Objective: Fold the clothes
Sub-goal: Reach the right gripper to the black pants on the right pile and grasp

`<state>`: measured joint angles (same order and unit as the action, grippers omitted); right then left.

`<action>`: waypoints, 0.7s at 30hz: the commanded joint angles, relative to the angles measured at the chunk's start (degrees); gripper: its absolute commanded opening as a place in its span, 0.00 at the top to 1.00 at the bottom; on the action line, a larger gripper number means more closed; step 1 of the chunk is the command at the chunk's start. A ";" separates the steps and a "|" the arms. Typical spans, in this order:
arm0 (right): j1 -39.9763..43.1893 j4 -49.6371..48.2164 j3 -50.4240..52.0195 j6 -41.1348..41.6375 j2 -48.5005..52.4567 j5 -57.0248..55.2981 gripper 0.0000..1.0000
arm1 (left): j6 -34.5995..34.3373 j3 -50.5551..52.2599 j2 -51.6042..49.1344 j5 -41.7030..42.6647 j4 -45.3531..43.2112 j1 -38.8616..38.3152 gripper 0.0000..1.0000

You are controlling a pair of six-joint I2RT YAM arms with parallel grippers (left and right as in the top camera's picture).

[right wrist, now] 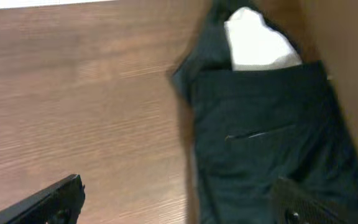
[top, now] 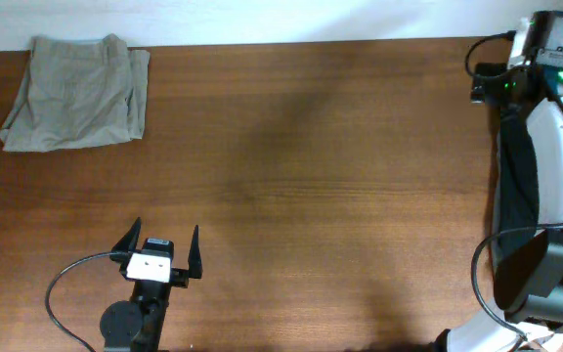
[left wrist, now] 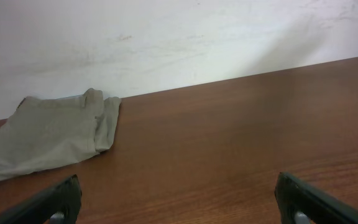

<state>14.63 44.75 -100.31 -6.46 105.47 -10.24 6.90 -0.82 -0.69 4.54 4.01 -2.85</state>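
Note:
A black garment with a stitched pocket lies at the table's right edge and also shows in the overhead view beside the right arm. A white garment lies just beyond it. My right gripper is open high above the black garment's left edge, with one finger over the cloth and the other over bare wood. A folded khaki-beige garment lies at the far left corner and also shows in the left wrist view. My left gripper is open and empty near the front edge, its fingertips well above the wood.
The brown wooden table ends at a white wall along its far edge. The right arm's white link and cables stand over the table's right edge. A cable loops beside the left arm.

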 commanded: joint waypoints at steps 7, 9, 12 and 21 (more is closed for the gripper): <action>6.93 -10.91 -1.40 -5.38 12.87 -3.98 0.01 | 0.94 0.33 0.33 0.61 0.07 -0.11 0.01; 6.75 -13.79 -1.40 -5.79 16.11 -3.98 0.01 | 0.94 0.33 0.33 0.63 0.07 -0.11 0.01; 6.78 -16.11 -1.40 -6.75 20.98 -3.98 0.01 | 0.94 0.33 0.33 0.61 0.07 -0.11 0.01; 6.78 -18.64 -1.38 -7.26 26.38 -4.02 0.07 | 0.94 0.33 0.33 0.63 0.07 -0.11 0.01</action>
<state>21.65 26.63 -100.68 -13.74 131.22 -13.32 6.90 -0.82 -0.69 4.54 4.01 -2.85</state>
